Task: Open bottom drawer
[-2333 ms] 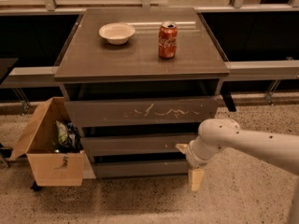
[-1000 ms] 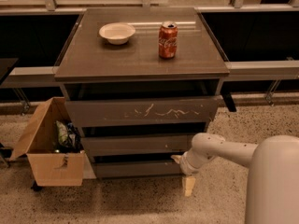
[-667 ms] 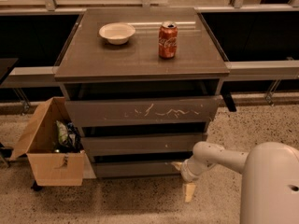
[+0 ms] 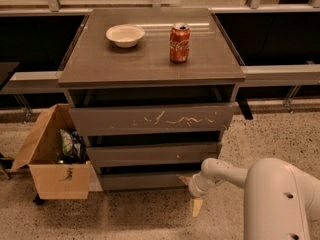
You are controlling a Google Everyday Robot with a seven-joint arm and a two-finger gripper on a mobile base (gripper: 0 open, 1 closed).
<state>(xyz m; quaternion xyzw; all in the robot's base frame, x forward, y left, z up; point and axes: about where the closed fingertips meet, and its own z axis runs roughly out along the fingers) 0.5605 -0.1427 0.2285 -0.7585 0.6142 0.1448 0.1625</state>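
The bottom drawer (image 4: 142,181) is the slim dark grey front lowest on the cabinet, under the middle front (image 4: 155,154) and the tall scratched top front (image 4: 150,119). It sticks out only a little. My gripper (image 4: 191,193) is low, at the right end of the bottom drawer, on the white arm that comes in from the lower right. It is open and holds nothing. One tan fingertip (image 4: 184,179) lies against the drawer's right end and the other (image 4: 197,207) points down toward the floor.
A white bowl (image 4: 125,35) and a red cola can (image 4: 179,43) stand on the cabinet top (image 4: 150,66). An open cardboard box (image 4: 50,159) with bags in it sits on the floor against the cabinet's left side. A speckled floor lies in front.
The arm has swung in lower and further left. The gripper has dropped from beside the middle drawer to the right end of the bottom drawer. The drawers have not visibly moved.
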